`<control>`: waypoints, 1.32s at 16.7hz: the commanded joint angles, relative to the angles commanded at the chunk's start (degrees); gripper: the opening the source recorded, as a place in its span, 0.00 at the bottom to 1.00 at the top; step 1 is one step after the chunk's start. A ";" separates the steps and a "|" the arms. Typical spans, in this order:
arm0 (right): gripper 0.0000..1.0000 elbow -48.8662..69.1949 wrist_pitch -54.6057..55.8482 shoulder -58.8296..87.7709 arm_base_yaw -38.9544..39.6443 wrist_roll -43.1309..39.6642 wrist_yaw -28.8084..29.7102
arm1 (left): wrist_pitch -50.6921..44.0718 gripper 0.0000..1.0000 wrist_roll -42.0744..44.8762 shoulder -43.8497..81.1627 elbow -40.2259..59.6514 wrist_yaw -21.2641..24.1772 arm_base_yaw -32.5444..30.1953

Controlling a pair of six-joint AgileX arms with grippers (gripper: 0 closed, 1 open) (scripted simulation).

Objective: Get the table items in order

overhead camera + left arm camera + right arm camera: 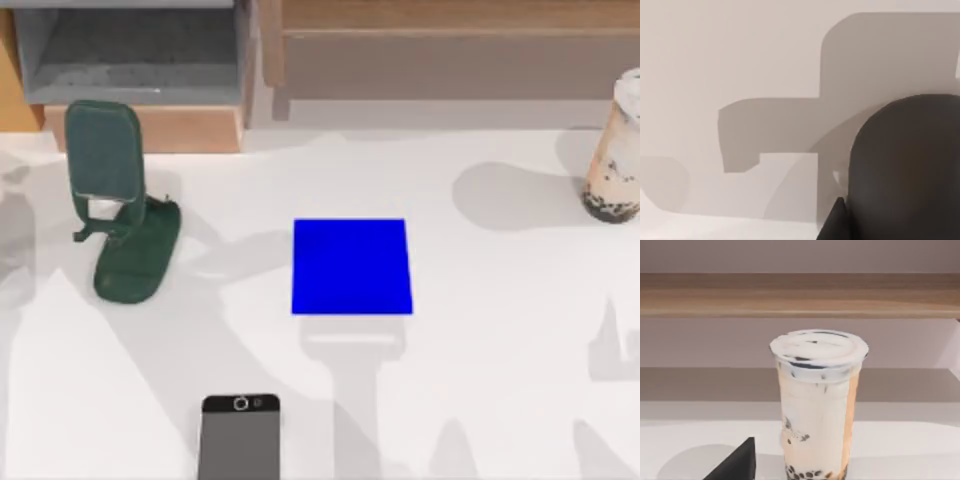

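The smartphone (pixel 239 438) lies flat at the table's front edge, left of centre, grey back up. A tall clear cup of beige milk tea (pixel 616 150) with dark pearls stands upright at the far right. In the right wrist view the cup (pixel 817 405) is straight ahead and close, and a dark corner of my right gripper (pixel 737 464) shows beside its base, apart from it. In the left wrist view a dark grey rounded shape (pixel 905 165), seemingly the mouse, sits close to the camera over the white table (pixel 740 60), with a dark piece of my left gripper (pixel 836 220) against it.
A dark green phone stand (pixel 118 200) stands at the back left. A flat blue square mat (pixel 351 266) lies in the middle. Wooden shelves (pixel 450 45) and a grey box (pixel 130 50) line the back edge. Arm shadows fall across the white table (pixel 500 350).
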 joint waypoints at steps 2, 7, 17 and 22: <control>1.00 0.00 0.00 0.00 0.00 0.00 0.00 | 0.00 0.00 0.00 0.00 0.00 0.00 0.00; 1.00 0.00 0.00 0.00 0.00 0.00 0.00 | -1.14 0.00 -0.16 -0.41 0.75 0.28 -0.13; 1.00 0.00 0.00 0.00 0.00 0.00 0.00 | -20.73 0.00 -0.28 -3.49 17.24 0.25 -0.33; 1.00 0.00 0.00 0.00 0.00 0.00 0.00 | -20.70 0.00 -0.19 -3.35 17.24 0.22 -0.25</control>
